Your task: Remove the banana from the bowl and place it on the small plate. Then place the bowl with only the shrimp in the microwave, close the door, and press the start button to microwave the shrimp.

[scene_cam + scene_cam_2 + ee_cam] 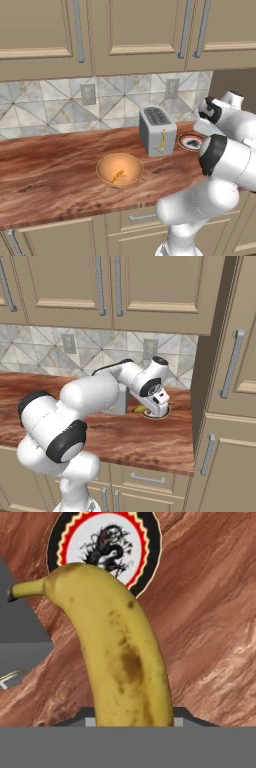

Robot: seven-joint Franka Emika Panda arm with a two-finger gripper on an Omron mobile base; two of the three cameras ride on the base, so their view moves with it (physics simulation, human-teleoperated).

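The gripper (156, 404) held the banana (117, 652) by its middle; it looked soft and easily squashed.

From my station I see my arm (85, 401) as a chain of fat, rounded white segments with a smooth glossy shell. Black bands ring the joints: one wide dark collar sits at the elbow (214, 152), another at the big lower joint (65, 441), and a smaller one near the wrist (148, 387). The wrist ends in a white cap with a dark round top. The base column (182, 240) is white too. I cannot make out cables, screws or markings.
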